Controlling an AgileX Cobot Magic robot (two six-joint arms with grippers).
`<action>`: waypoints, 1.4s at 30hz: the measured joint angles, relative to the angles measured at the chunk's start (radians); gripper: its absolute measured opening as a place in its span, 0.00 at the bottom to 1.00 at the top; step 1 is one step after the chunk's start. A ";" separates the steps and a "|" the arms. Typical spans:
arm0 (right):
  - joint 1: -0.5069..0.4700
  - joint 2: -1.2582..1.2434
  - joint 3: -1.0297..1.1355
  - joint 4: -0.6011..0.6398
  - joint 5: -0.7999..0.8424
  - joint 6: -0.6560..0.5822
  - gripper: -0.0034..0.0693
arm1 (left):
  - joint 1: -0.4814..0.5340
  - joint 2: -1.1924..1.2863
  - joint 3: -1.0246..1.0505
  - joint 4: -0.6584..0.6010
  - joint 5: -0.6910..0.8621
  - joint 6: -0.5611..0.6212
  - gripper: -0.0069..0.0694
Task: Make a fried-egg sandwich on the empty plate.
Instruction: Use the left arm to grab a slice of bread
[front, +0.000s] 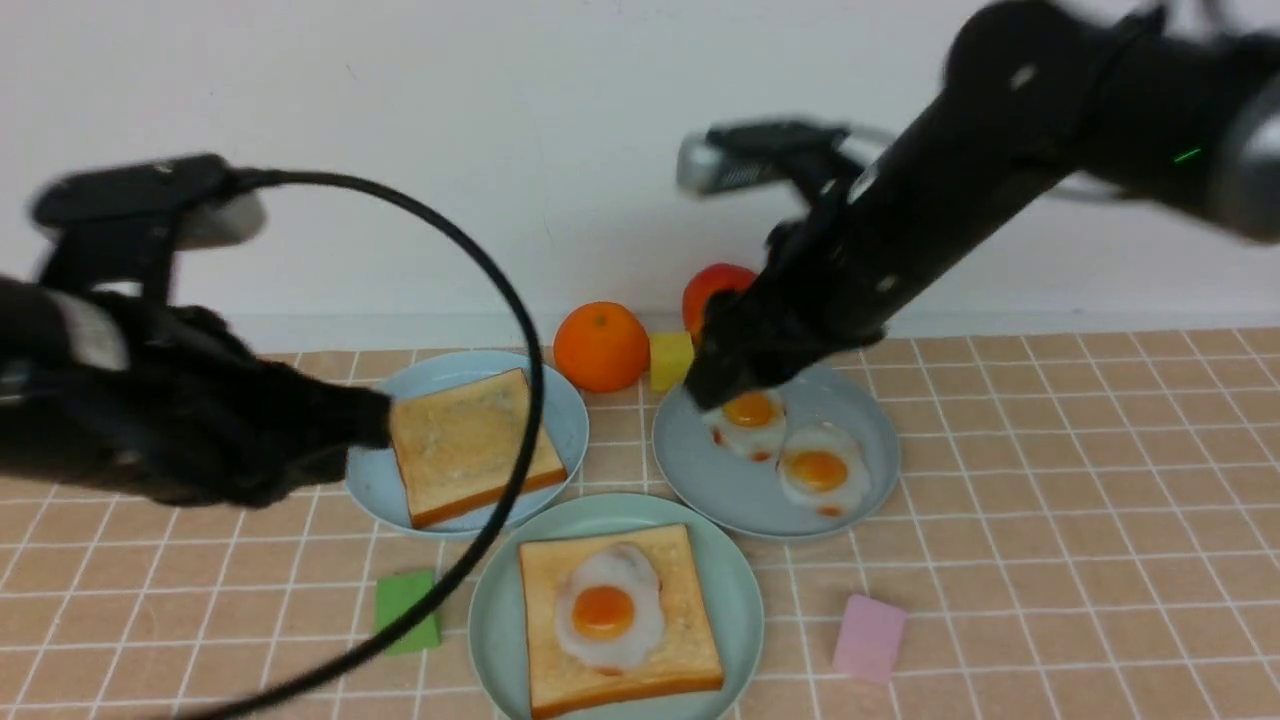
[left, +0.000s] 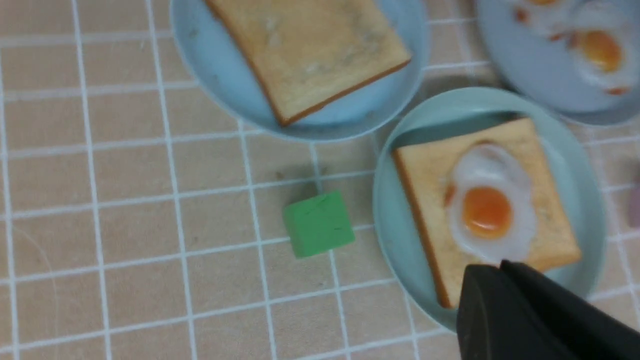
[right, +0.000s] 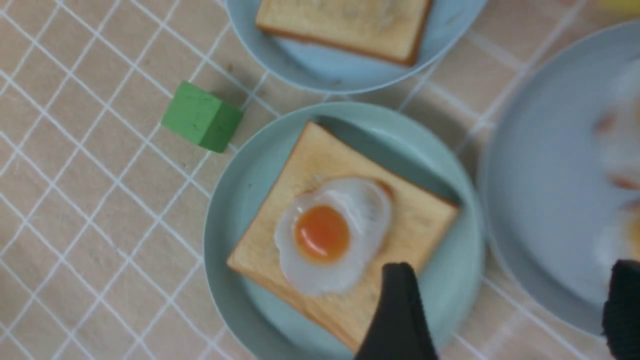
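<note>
The square golden-brown toast slice (front: 475, 440) lay on the light-blue round plate (front: 572, 420), left of centre in the front view, just to the right of the black left gripper (left: 494, 267) there. That made the left arm the likelier one to fetch it. Roughly square, the slice had no clear long axis; its near crust slanted up to the right. The left fingers sat close together, nothing visible between them; whether they met, I couldn't tell. The black right gripper (right: 512, 267) stood wide open and empty. The topping slice probably needed carrying towards the lower centre, onto the glossy white fried egg (front: 610, 608) and lower toast (front: 690, 640) on the pale mint-green plate (front: 742, 610).
</note>
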 joint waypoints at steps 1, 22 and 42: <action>0.000 -0.032 0.000 -0.009 0.010 0.004 0.73 | 0.000 0.035 -0.014 0.013 0.001 -0.037 0.13; 0.000 -0.791 0.717 0.122 -0.193 -0.215 0.03 | 0.210 0.657 -0.459 -0.127 0.086 -0.102 0.43; 0.000 -0.829 0.756 0.248 -0.187 -0.307 0.03 | 0.221 0.853 -0.469 -0.226 -0.026 -0.044 0.39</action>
